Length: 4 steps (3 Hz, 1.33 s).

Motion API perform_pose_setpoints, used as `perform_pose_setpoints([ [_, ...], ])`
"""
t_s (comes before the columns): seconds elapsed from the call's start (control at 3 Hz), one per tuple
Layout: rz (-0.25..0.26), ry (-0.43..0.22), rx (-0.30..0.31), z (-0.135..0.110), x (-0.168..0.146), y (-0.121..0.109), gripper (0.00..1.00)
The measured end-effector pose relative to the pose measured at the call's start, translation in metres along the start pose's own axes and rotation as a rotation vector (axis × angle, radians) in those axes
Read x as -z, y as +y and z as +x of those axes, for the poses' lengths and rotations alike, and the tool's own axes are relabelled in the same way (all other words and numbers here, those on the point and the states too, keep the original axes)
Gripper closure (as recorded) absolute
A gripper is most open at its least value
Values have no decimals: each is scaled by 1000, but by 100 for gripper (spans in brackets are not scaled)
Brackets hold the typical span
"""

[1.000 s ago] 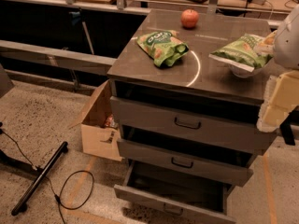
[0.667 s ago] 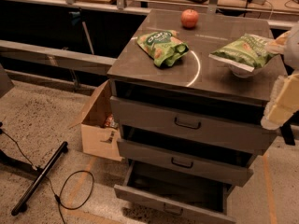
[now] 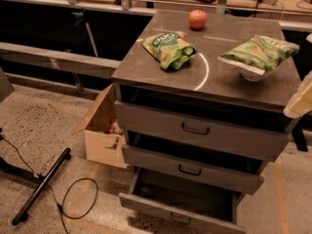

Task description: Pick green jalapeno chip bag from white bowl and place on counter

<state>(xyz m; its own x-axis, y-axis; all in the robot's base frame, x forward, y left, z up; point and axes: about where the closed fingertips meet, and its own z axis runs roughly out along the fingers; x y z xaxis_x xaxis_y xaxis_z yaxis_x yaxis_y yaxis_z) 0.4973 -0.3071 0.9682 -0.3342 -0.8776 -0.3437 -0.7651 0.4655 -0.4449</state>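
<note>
The green jalapeno chip bag (image 3: 258,52) lies flat across the top of the white bowl (image 3: 251,74), hiding most of it. The bowl stands on the right part of the counter (image 3: 229,89). Only a pale part of my gripper (image 3: 302,99) shows at the right edge of the camera view, beside the cabinet's right front corner. It is below and to the right of the bag and touches neither the bag nor the bowl.
A brighter green bag with a dark logo (image 3: 169,48) and a red apple (image 3: 197,19) lie on the counter's left and back. The bottom drawer (image 3: 185,204) stands open. A cardboard box (image 3: 102,130) sits left of the cabinet. A cable and a black bar (image 3: 41,186) lie on the floor.
My arm has drawn away to the right, so less of it shows at the frame's edge. The bag and the bowl have not moved.
</note>
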Motion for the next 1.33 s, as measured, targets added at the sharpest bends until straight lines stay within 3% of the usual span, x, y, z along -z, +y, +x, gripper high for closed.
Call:
perform_pose_setpoints([
  [0.33, 0, 0, 0, 0, 0, 0, 0],
  [0.67, 58, 10, -17, 1, -5, -12, 0],
  [1.0, 147, 3, -59, 1, -19, -38, 0],
  [1.33, 165, -36, -111, -6, -37, -55, 0],
])
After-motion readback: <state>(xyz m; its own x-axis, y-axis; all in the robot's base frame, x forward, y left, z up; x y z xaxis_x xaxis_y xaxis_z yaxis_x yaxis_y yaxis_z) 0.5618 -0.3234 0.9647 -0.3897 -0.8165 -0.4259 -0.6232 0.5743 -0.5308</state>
